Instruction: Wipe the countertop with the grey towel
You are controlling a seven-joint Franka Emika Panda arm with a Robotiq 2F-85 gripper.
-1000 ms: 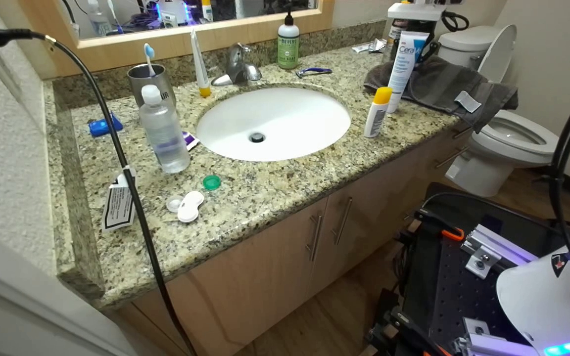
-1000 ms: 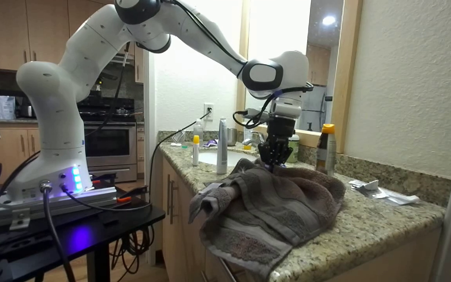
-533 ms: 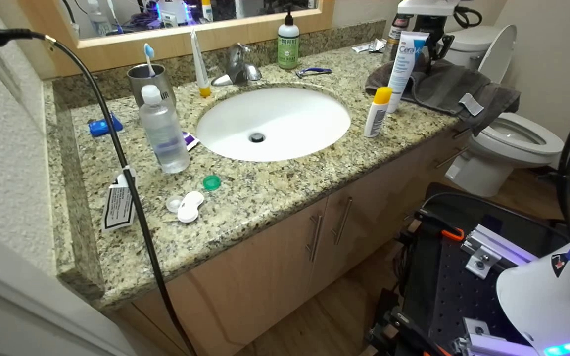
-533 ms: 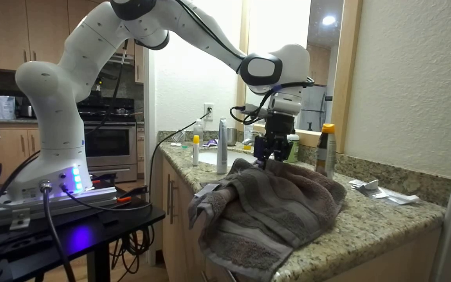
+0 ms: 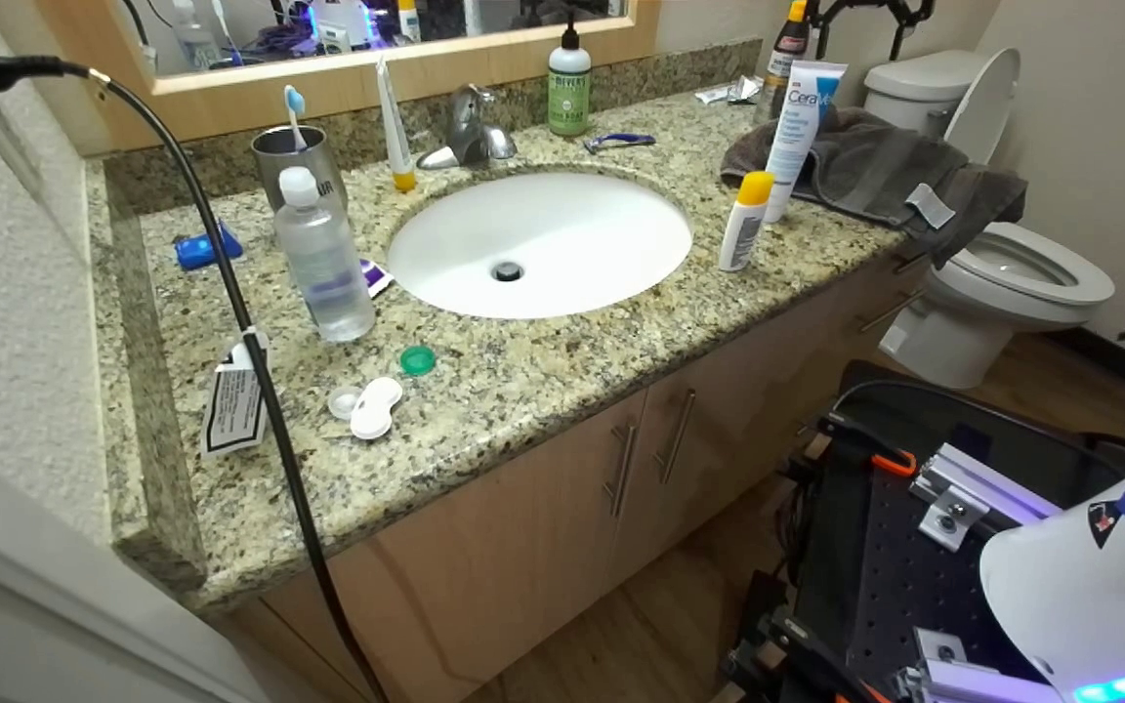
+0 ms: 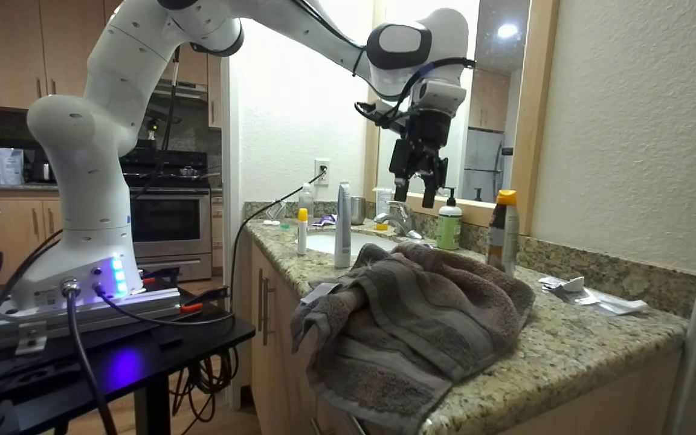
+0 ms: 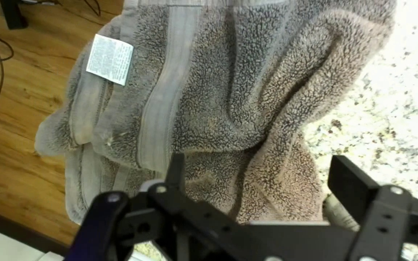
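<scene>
Rising clear of the grey towel, the gripper now hangs above it in an exterior view, its jaws wide apart and nothing between them; half a second ago, we note, it reached down to the cloth. The towel lies bunched where it lay then, on the countertop, with part of it drooping over the front edge. We judge that the hold has been let go or was never gained; we cannot tell which, and any further wiping would call for a fresh grasp. In the wrist view we see the floor beyond the overhanging folds, so a pull that way might drag the towel off. The white tube and the yellow-capped bottle stand upright between the towel and the sink, and look easy to topple. The orange-capped bottle stands close behind the cloth, contact hidden. The best room for a stroke, we think, is the granite showing between the towel and the crumpled wrappers near the backsplash
</scene>
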